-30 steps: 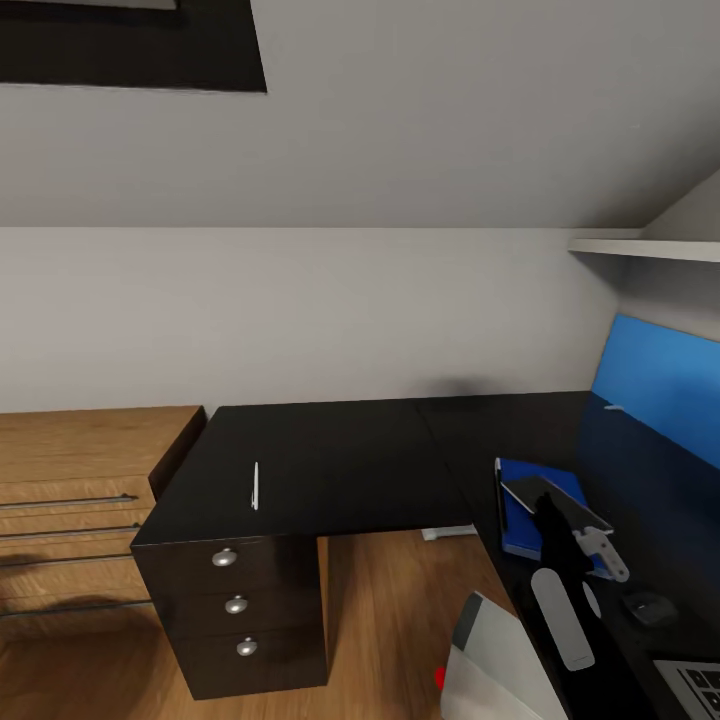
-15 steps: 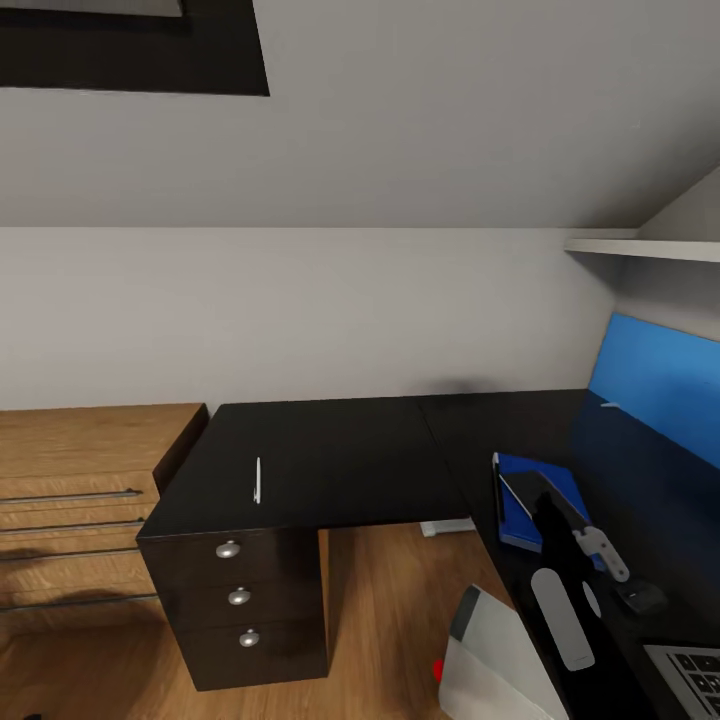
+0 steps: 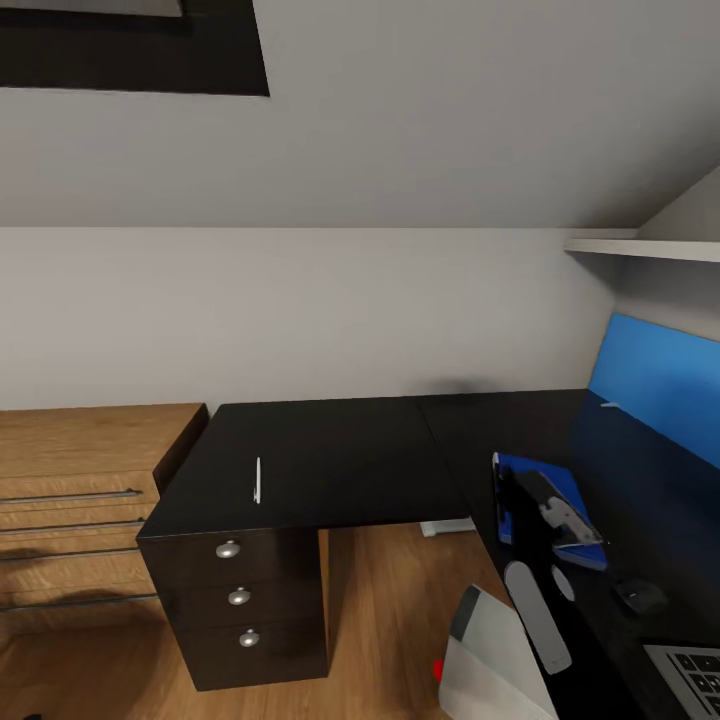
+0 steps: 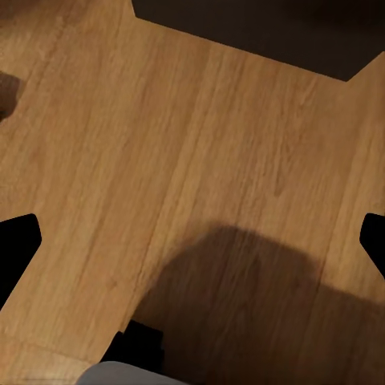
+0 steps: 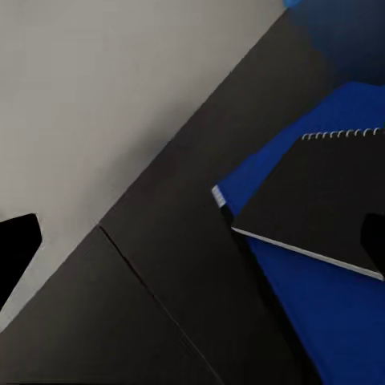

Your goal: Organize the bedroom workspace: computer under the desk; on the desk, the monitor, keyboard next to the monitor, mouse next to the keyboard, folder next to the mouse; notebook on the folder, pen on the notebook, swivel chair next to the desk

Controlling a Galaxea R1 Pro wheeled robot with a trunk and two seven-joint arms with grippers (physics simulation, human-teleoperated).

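Pen pickup judged the step in hand

Stacking appears part done: the notebook (image 3: 541, 490) is seen lying on the blue folder (image 3: 520, 520) on the right wing of the desk (image 3: 340, 460), with the mouse (image 3: 640, 595) just on the near side of it and a corner of the keyboard (image 3: 688, 675) near the picture's lower right. The monitor (image 3: 655, 385), its screen showing blue, stands along that wing. The pen (image 3: 256, 481) is seen alone on the other wing, above the drawer unit, well apart from the stack.

The right gripper (image 3: 558, 515) is held over the notebook; in the right wrist view its fingertips (image 5: 16, 245) are spread wide and nothing is pinched between them. The left gripper (image 4: 192, 241) is likewise spread, nothing held, above bare wooden floor (image 4: 200, 144).

The pen is judged to be what is called for next. A reach across the inner corner of the desk, or a shift of the base, would be needed, and a fine pinch, since the pen is thin and lies flat on a glossy top.

Open floor is offered between the two wings. The way is bounded by the computer (image 3: 495, 655) low beside the right wing, by the drawer unit, and by the wooden cabinet (image 3: 80, 470) touching the desk's left end. The pen lies near the front edge, so it could be knocked off by a careless sweep.
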